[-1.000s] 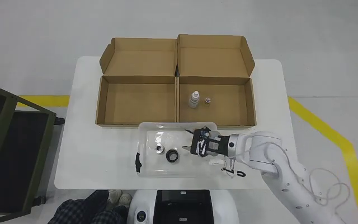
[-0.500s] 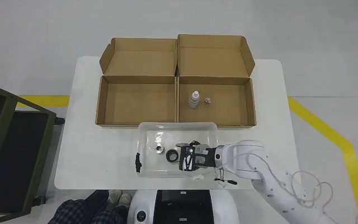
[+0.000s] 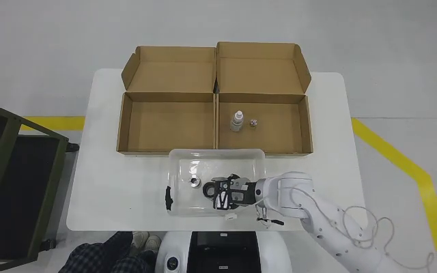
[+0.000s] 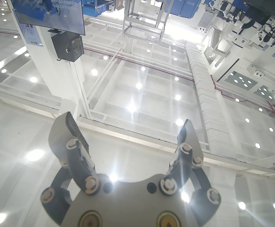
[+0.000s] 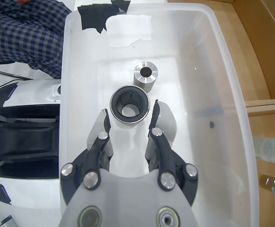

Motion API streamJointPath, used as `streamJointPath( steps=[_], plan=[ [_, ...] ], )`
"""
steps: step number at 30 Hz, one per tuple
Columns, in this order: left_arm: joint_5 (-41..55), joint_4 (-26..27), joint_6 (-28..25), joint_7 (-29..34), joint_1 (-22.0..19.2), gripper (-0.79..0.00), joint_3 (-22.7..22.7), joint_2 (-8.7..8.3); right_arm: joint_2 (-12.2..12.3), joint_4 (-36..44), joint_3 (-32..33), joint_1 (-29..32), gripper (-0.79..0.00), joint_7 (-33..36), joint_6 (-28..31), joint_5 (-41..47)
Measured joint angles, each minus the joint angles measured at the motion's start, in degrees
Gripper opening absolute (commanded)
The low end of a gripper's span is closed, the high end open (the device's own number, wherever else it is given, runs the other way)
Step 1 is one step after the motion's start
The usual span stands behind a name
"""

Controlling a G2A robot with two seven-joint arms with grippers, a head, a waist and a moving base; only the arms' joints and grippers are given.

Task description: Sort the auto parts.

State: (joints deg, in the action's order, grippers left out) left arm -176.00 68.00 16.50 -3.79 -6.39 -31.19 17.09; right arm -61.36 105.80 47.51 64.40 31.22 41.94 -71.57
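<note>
1. White counter [image 3: 116, 170] carries a clear rectangular plastic bin [image 5: 214, 64] at its near edge, with two open brown cardboard boxes [image 3: 167, 126] side by side behind it
2. Inside the bin stands a dark ring-shaped steel bearing sleeve [image 5: 129, 99]. Its bore faces up, so its long axis is upright. A silver metal cylinder with a centre hole [image 5: 146, 77] stands just beside it on the far side
3. The right tool [image 5: 131, 112] is still coming down toward the sleeve with its jaws spread, one fingertip headed for either side of it. The fingertips are still short of its round wall and do not touch it yet. With the sleeve straight ahead of the fingers, the coming move looks like going further down and forward to it, then a plain squeeze across its diameter
4. The left tool [image 4: 127, 122] has its jaws spread around nothing and points up at the ceiling, so the right arm is by far the nearer
5. A torn white paper patch [image 5: 129, 30] and black tape [image 5: 96, 15] sit on the bin's end wall. No writing can be read there or on either part
</note>
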Motion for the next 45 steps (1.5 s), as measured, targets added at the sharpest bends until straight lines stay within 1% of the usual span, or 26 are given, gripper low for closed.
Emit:
streamJointPath(
  steps=[4,6,7,11,24,25,27,29,30,31,32,33,34,36,45],
  plan=[
    [0.0,0.0,0.0,0.0,0.0,0.000,0.0,0.00,-0.3,-0.5,-0.8,-0.4,-0.394,-0.2,-0.3,-0.2],
    [0.0,0.0,0.0,0.0,0.0,0.000,0.0,0.00,-0.5,-0.9,-1.3,-0.6,-0.339,-0.4,-0.4,-0.4],
    [0.0,0.0,0.0,0.0,0.0,0.000,0.0,0.00,-0.5,-1.1,-1.5,-0.7,-0.332,-0.5,-0.5,-0.4],
    [0.0,0.0,0.0,0.0,0.0,0.000,0.0,0.00,-0.9,-2.2,-2.4,-1.5,-0.354,-0.8,-0.9,-1.0],
    [0.0,0.0,0.0,0.0,0.0,0.000,0.0,0.00,-2.3,-5.9,-4.8,-4.6,-0.339,-1.6,-1.2,-1.6],
    [0.0,0.0,0.0,0.0,0.0,0.000,0.0,0.00,-2.4,-6.1,-4.9,-4.7,-0.348,-1.6,-1.2,-1.6],
    [0.0,0.0,0.0,0.0,0.0,0.000,0.0,0.00,-2.5,-6.5,-5.3,-5.0,-0.394,-1.7,-0.9,-1.6],
    [0.0,0.0,0.0,0.0,0.0,0.000,0.0,0.00,-2.7,-6.8,-5.5,-5.3,-0.416,-1.6,-0.7,-1.6],
    [0.0,0.0,0.0,0.0,0.0,0.000,0.0,0.00,-2.7,-6.8,-5.7,-5.4,-0.446,-1.6,-0.5,-1.6],
    [0.0,0.0,0.0,0.0,0.0,0.000,0.0,0.00,-2.8,-6.8,-5.8,-5.5,-0.486,-1.7,-0.4,-1.6],
    [0.0,0.0,0.0,0.0,0.0,0.000,0.0,0.00,-2.8,-6.8,-5.9,-5.6,-0.545,-1.8,-0.3,-1.7],
    [0.0,0.0,0.0,0.0,0.0,0.000,0.0,0.00,-2.9,-6.7,-6.0,-5.7,-0.610,-1.9,-0.1,-1.7],
    [0.0,0.0,0.0,0.0,0.0,0.000,0.0,0.00,-2.9,-6.7,-6.0,-5.7,-0.699,-2.0,0.0,-1.8],
    [0.0,0.0,0.0,0.0,0.0,0.000,0.0,0.00,-3.0,-6.4,-6.0,-5.7,-0.779,-2.2,0.1,-1.9],
    [0.0,0.0,0.0,0.0,0.0,0.000,0.0,0.00,-2.6,-3.2,-4.7,-5.0,-0.785,-1.6,1.3,-2.8]
  ],
)
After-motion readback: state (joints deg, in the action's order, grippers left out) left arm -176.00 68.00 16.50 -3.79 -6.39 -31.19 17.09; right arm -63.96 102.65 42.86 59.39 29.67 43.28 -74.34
